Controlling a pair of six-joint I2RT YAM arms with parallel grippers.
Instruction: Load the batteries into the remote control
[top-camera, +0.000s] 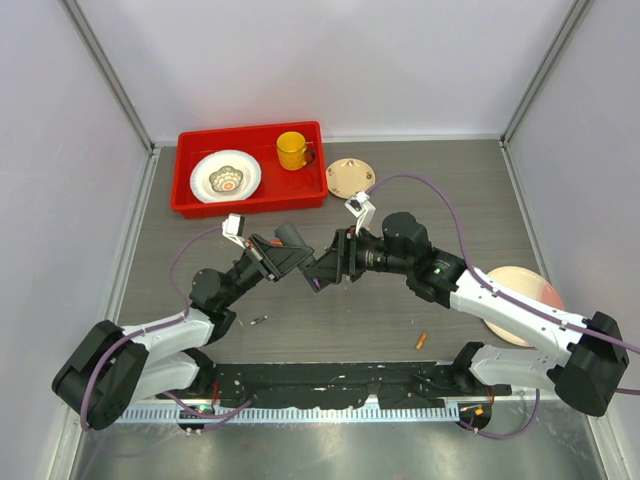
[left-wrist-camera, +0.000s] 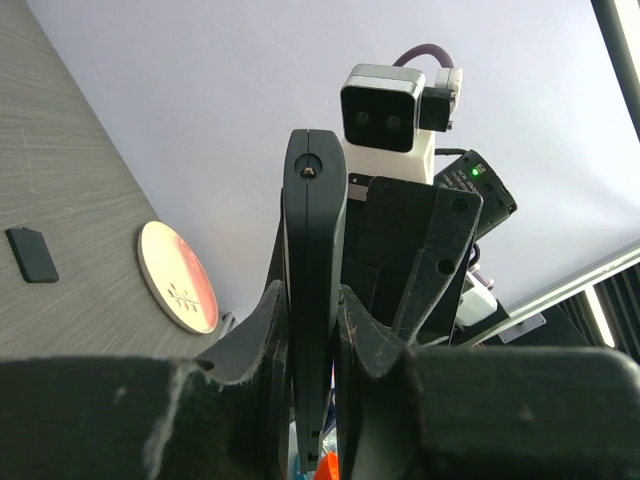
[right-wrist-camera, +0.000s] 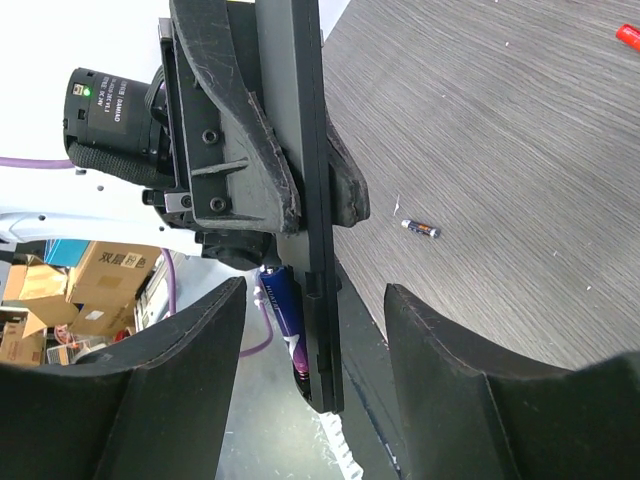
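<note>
The remote control is held edge-on in the left gripper, whose jaws are closed tightly on its two flat faces, and it is kept up in the air above the table. The right gripper is placed around the free end of the remote control; its fingers are spread apart, with a gap seen on each side, so nothing is gripped by it. A purple battery is seen against one face of the remote control, near that end (whether it is fully seated cannot be told). A small dark battery and an orange battery are lying loose on the table, well apart. The back cover is lying flat on the table.
</note>
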